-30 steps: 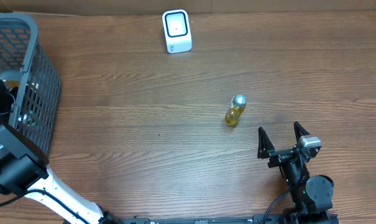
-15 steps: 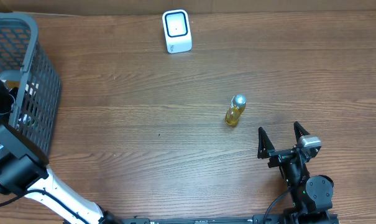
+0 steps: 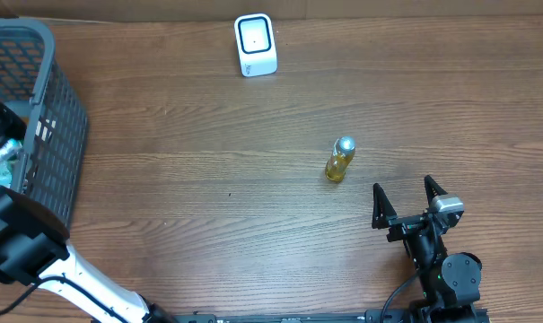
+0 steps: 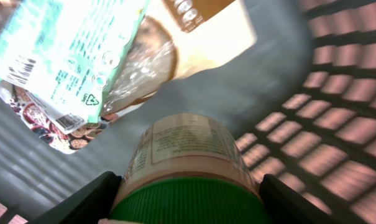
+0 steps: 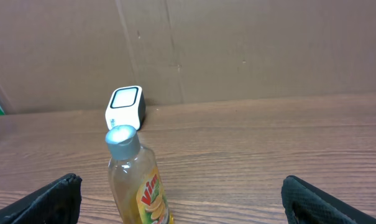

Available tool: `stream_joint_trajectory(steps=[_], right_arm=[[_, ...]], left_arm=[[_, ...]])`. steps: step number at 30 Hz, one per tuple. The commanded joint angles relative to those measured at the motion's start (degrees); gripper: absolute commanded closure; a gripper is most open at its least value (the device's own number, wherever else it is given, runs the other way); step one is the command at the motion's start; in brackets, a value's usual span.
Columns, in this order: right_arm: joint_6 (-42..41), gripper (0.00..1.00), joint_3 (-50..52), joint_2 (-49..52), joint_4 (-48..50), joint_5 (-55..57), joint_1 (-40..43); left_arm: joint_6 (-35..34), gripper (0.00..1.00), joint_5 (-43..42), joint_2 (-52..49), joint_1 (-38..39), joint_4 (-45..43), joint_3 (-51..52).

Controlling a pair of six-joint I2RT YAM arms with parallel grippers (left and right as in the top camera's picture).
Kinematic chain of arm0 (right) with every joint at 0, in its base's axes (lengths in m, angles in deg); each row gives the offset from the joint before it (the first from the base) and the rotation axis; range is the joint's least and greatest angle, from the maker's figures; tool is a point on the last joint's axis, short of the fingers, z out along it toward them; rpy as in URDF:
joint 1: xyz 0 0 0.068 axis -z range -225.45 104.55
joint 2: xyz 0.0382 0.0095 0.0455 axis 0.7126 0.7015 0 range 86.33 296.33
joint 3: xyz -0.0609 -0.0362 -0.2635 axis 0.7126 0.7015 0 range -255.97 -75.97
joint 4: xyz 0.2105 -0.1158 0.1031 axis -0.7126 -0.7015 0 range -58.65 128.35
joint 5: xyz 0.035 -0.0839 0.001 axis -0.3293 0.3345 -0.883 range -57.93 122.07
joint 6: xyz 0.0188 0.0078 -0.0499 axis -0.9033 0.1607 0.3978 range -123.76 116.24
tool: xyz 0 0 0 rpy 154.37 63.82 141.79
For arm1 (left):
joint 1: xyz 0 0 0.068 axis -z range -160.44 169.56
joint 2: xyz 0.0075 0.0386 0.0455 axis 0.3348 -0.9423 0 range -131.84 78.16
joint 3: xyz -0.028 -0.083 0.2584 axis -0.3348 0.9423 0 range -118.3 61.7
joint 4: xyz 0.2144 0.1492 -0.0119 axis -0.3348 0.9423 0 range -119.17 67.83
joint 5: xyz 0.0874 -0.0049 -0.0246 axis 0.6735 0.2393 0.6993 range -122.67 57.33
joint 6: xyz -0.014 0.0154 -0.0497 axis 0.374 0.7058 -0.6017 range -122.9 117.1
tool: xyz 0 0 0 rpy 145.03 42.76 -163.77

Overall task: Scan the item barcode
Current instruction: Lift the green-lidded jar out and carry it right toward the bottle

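The white scanner [image 3: 255, 45] stands close to the far edge of the table [image 3: 190, 188]. Well to the scanner's left and nearer the robot, a grey basket [image 3: 54, 117] sits at the table's left edge. The left gripper [image 4: 188, 186] is down inside it, jaws partly closed and pressed to either side of a green-lidded jar [image 4: 188, 146]. A green-printed packet [image 4: 63, 56] lies beside the jar, with the mesh wall close on the other side. To the scanner's right and nearer the robot, a yellow bottle [image 3: 339, 160] stands upright with bare wood all round. Beyond the bottle from the scanner, by the near edge, the right gripper [image 3: 402, 187] hangs wide apart and empty.
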Motion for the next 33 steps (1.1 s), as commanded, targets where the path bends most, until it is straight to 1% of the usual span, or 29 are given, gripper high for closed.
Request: stream_joint_trajectory(steps=[1, 3, 5, 12, 14, 17, 22, 24, 27, 30, 33], right_arm=[[0.0, 0.0, 0.59, -0.57, 0.11, -0.28, -0.11], [0.0, 0.0, 0.59, -0.57, 0.11, -0.28, -0.11], [0.0, 0.0, 0.59, -0.57, 0.11, -0.28, -0.11], [0.0, 0.0, 0.59, -0.57, 0.11, -0.28, -0.11], [0.0, 0.0, 0.59, -0.57, 0.11, -0.28, -0.11], [0.0, 0.0, 0.59, -0.57, 0.11, -0.28, -0.11], [0.0, 0.0, 0.59, -0.57, 0.11, -0.28, -0.11], [0.0, 0.0, 0.57, -0.57, 0.11, -0.28, -0.11], [0.0, 0.0, 0.59, -0.57, 0.11, -0.28, -0.11], [0.0, 0.0, 0.59, -0.57, 0.11, -0.28, -0.11], [0.0, 0.0, 0.59, -0.57, 0.11, -0.28, -0.11]], left_arm=[[-1.44, 0.49, -7.19, 7.28, -0.24, 0.5, -4.22], [-1.44, 0.48, -11.26, 9.9, -0.24, 0.48, -4.87], [-1.49, 0.48, -13.49, 12.9, -0.22, 0.11, -5.33], [-4.92, 0.47, -15.19, 23.71, -0.15, -0.66, -6.23], [-6.16, 0.48, -15.87, 26.49, 0.72, -0.13, -6.23], [-6.14, 0.48, -15.72, 29.27, 3.04, 0.46, -6.23], [-6.1, 0.46, -12.07, 31.34, 9.53, 2.67, -6.21], [-5.14, 0.47, -11.3, 31.17, 13.0, 5.07, -6.03], [-3.48, 0.48, -7.34, 30.29, 19.45, 9.42, -4.83], [-3.13, 0.5, -1.75, 29.57, 27.06, 11.39, -1.51], [-4.31, 0.5, 2.71, 29.49, 34.23, 10.69, 3.89]])
